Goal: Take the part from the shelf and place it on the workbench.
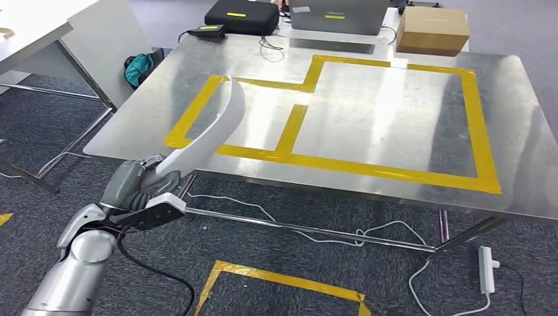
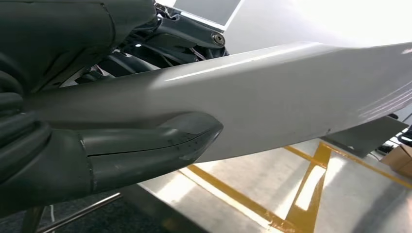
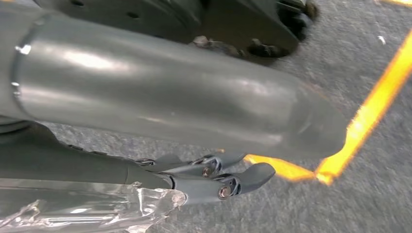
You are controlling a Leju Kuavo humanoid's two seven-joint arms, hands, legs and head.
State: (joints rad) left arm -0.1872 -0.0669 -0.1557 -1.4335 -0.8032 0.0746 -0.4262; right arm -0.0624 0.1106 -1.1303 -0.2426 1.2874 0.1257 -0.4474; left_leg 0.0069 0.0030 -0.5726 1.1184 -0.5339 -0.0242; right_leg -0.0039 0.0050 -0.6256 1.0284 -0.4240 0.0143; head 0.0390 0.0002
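The part (image 1: 217, 128) is a long, curved white blade-like piece. My left hand (image 1: 141, 191) grips its lower end, and its tip rises tilted over the left front corner of the steel workbench (image 1: 526, 131), above the yellow-taped rectangle (image 1: 197, 112). In the left wrist view the part (image 2: 291, 92) runs across the picture, with my thumb (image 2: 145, 145) pressed on it and the workbench (image 2: 350, 194) beneath. My right hand (image 3: 184, 121) hangs over grey carpet, its fingers (image 3: 218, 182) stretched out and holding nothing.
At the bench's far edge stand a cardboard box (image 1: 432, 29), a black case (image 1: 242, 16) and a grey laptop (image 1: 339, 14). On the floor lie a power strip (image 1: 487, 268) with cables and a strip of yellow tape (image 1: 283, 280). A white table (image 1: 39, 26) stands to the left.
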